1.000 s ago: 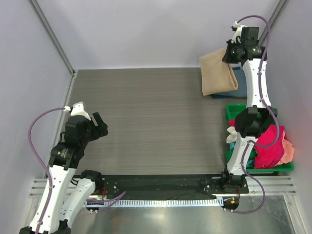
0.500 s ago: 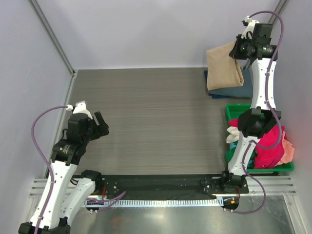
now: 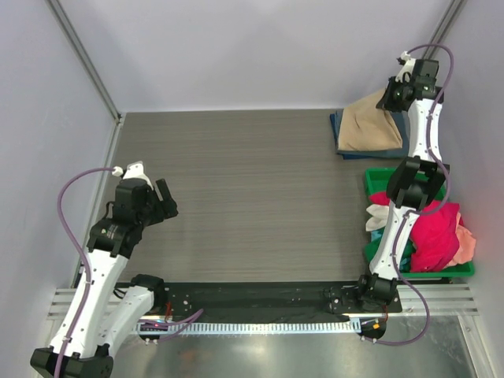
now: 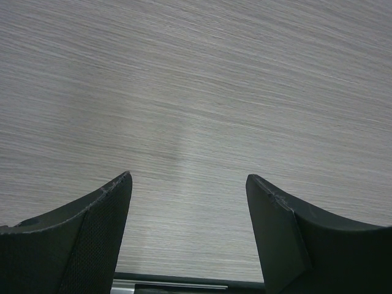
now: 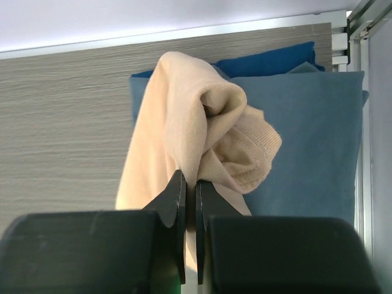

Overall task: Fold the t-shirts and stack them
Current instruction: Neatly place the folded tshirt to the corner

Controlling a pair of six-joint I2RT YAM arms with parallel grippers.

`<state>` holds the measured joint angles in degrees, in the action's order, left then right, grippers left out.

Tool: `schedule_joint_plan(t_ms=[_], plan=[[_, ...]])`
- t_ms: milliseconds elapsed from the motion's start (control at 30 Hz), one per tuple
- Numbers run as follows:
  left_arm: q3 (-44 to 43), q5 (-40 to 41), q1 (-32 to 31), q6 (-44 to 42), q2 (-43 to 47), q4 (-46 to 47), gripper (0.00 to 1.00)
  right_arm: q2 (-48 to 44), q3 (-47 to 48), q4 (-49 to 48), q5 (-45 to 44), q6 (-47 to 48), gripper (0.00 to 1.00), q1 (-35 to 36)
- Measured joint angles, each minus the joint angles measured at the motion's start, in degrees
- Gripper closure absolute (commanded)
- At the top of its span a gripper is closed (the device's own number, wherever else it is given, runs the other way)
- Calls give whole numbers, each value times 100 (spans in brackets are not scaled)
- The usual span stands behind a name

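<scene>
My right gripper [image 3: 391,98] is shut on a bunched edge of the tan t-shirt [image 3: 370,127] at the far right corner; it shows in the right wrist view [image 5: 190,180] pinching the tan cloth [image 5: 184,122]. The tan shirt lies draped over the folded blue-grey t-shirt [image 5: 306,141], whose edge shows under it in the top view [image 3: 341,135]. More shirts, magenta [image 3: 431,232], peach and teal, fill the green bin [image 3: 370,178]. My left gripper [image 3: 167,204] is open and empty over bare table at the near left; its fingers [image 4: 98,233] frame only wood grain.
The green bin stands at the right edge beside my right arm's base. A darker blue folded cloth [image 5: 269,61] lies beneath the blue-grey shirt. Walls close in the back and both sides. A black rail [image 3: 252,298] runs along the near edge.
My right gripper has moved right and down with the tan shirt, laying it from hanging onto the blue-grey shirt. My left gripper has shifted slightly.
</scene>
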<state>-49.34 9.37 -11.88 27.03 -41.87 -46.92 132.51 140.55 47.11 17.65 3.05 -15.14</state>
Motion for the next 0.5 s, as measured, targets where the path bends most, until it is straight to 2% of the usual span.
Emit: schedule_joint_plan(t_ms=[400,433,500], plan=[[0,0,0,0,-175,0,25,802,76,-1060,-452,205,98,-297],[0,0,0,0,-179,0,25,863,76,-1121,-546,221,96,-317],[0,0,0,0,-190,0,25,994,76,-1224,-767,227,77,-348]])
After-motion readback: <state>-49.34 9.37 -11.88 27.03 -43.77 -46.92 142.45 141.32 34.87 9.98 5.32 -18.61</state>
